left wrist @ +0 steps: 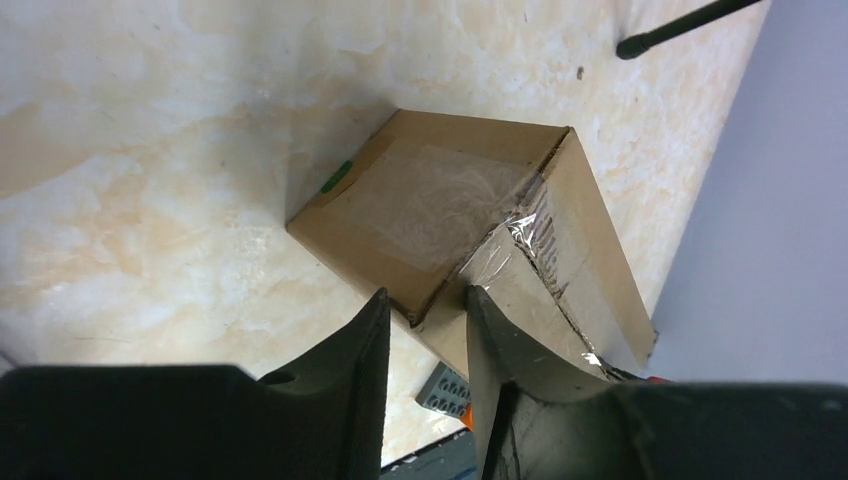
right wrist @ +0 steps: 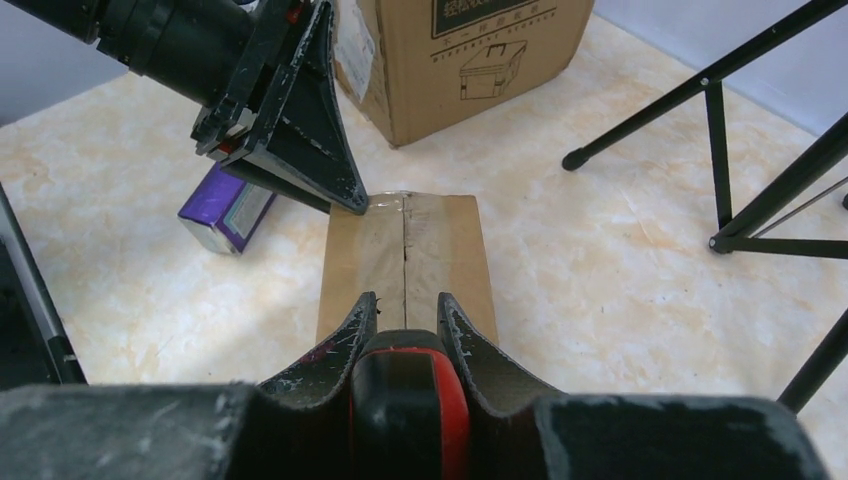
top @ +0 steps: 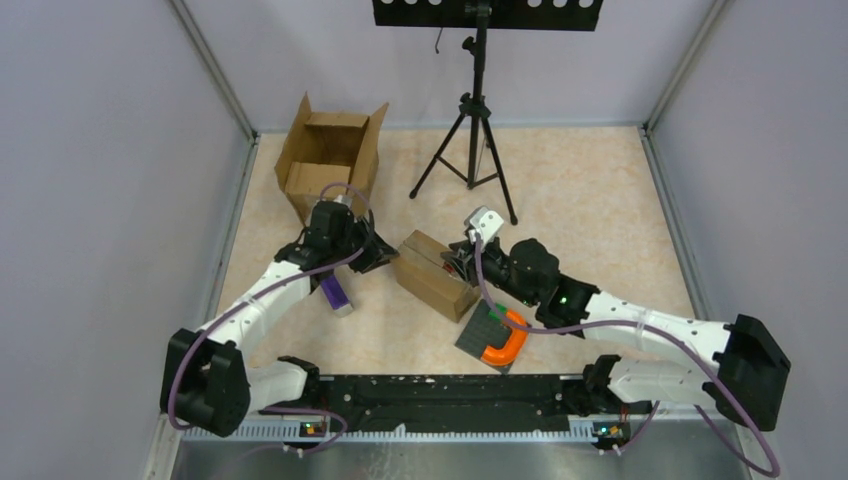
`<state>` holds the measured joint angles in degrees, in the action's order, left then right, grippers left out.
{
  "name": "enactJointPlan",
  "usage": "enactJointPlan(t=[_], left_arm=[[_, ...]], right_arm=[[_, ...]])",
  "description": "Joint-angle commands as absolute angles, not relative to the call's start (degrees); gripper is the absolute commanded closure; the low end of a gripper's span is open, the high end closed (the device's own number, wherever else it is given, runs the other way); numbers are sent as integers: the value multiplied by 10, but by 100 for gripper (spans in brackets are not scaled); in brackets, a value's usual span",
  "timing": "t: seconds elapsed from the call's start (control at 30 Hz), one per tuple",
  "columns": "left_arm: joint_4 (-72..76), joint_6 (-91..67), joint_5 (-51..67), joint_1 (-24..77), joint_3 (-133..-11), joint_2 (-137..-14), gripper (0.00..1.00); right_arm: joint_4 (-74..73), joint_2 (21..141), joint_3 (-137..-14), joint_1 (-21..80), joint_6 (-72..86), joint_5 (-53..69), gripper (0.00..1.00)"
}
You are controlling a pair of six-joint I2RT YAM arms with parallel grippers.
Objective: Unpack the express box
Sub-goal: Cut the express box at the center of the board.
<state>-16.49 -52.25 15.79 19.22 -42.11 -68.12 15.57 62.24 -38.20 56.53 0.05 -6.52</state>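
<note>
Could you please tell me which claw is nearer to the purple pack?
Left. The left claw is at one end of the taped box, close beside the purple pack; the right claw, holding a red-black tool, is at the box's other end.

sealed box [top: 434,275] | left gripper [top: 384,257] at left end | right gripper [top: 461,263] opposite
</note>
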Motion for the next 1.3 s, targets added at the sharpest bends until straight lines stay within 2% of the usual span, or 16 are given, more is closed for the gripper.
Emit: enactJointPlan(t=[0.0, 0.33, 0.5, 0.63, 0.83, 1.27], left_arm=[[-234, -466, 78, 186, -472, -701, 64], [-256, -434, 169, 187, -573, -678, 52], [-167, -487, 232, 210, -583, -714, 50], [-38, -554, 261, 236, -562, -763, 50], [76, -606, 240, 248, -487, -803, 50], [56, -569, 156, 248, -415, -778, 50]], right_arm=[[242, 639, -369, 573, 18, -88, 100], [299, 694, -392, 572, 25, -75, 100], [295, 692, -395, 573, 26, -75, 100], [291, 693, -396, 572, 27, -78, 100], [274, 684, -397, 572, 28, -81, 100], [183, 621, -395, 578, 54, -95, 100]])
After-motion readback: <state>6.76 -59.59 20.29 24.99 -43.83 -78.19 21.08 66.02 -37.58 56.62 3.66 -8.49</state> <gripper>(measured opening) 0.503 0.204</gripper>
